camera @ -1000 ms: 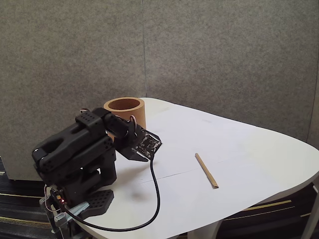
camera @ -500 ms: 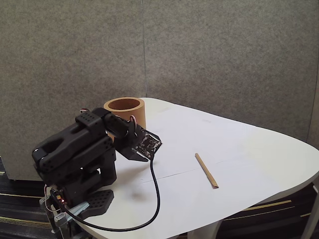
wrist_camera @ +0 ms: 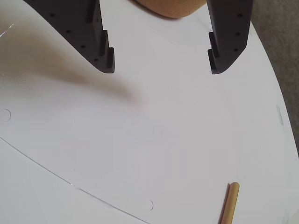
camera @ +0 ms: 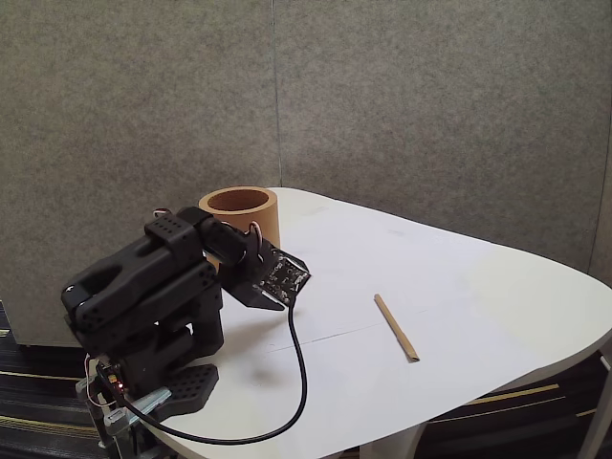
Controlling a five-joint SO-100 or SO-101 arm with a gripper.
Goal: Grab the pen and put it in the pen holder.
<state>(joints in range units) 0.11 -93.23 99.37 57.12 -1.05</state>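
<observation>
Pen (camera: 396, 327) flat on the white table (camera: 478, 316), towards the near edge in the fixed view, well apart from everything else; in the wrist view just 1 end of it (wrist_camera: 229, 203) at the bottom right, far off the line between the fingers. Pen holder (camera: 239, 220) upright at the far left corner of the table, close behind the folded arm (camera: 143, 296); a slice of its orange-brown wall (wrist_camera: 173, 8) at the top of the wrist view between the 2 fingers (wrist_camera: 105, 51). Gripper (wrist_camera: 161, 63) spread wide, nothing between the jaws, held above bare tabletop and near the holder rather than the pen.

Risks from here, as a judgement: thin stick lying flat, so little for the tips to bite on, and a descent slightly off centre likely to roll or skid it towards the table edge. Closing across the length instead of the width would miss or pinch only 1 end, leaving it to swing. Black cable (camera: 296, 382) looping from the wrist could drag during the reach. Later, a tilted pen could catch the holder's thick rim, or a low pass could knock the cup over.
</observation>
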